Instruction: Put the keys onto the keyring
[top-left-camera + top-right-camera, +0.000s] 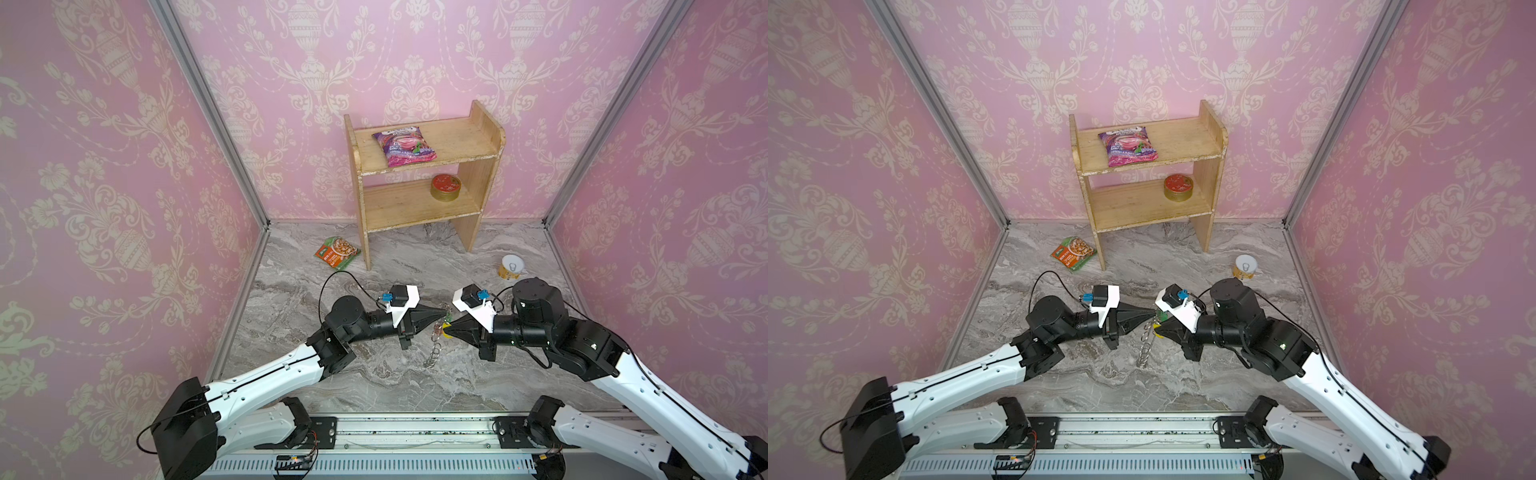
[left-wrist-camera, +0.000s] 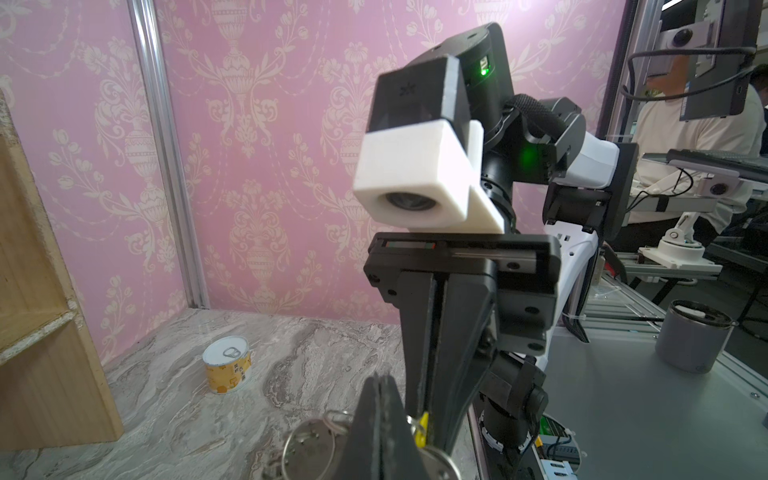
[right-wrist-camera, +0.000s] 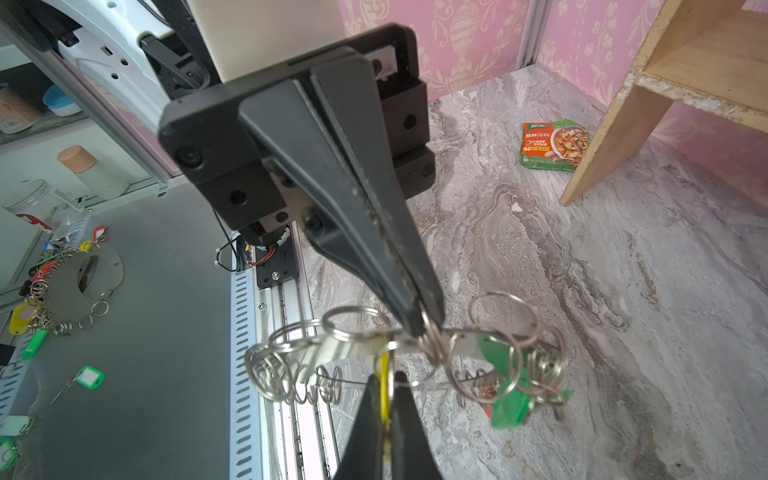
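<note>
- Pink damask walls [image 1: 415, 62] close three sides of a marble-patterned bench [image 1: 374, 374], with a wooden shelf [image 1: 399, 203] standing at the back.
- Your two hands meet in the air in front of the shelf, well apart from its legs.
- Your left hand [image 1: 443, 311] is clenched on the keyring [image 2: 307, 444] at its rim, among the wire loops [image 3: 270, 370]. The ring hangs edge-on below it. I cannot tell whether its lowest loops brush the bench.
- Your right hand [image 1: 448, 328] is clenched on the yellow-tagged key [image 3: 385, 370], just beside the left hand. These views do not show whether that key is threaded onto a loop yet.
- A green-tagged key [image 3: 494, 353] hangs among the loops on the shelf side of the ring.
- The left pinch sits on thin metal, so a tug from your right hand could twist the ring or pull it free onto the bench.
- The plastic tag looks smooth and thin. It may slide or flex in your right hand and turn the key off line.
- The loops crowd together, so the key could snag a neighbouring loop or the green tag.
- Your hands are nearly touching, and a small misjudged move would knock them together.
- The grey veining matches the metal, so a dropped key would be hard to spot.
- A purple snack bag [image 1: 404, 146] lies on the shelf's top board and a gold tin [image 1: 445, 188] on its lower one.
- A green soup packet [image 1: 336, 252] lies beside the shelf's left leg, and a pull-tab can [image 1: 512, 267] stands off its right leg. Both are well apart from your hands.
</note>
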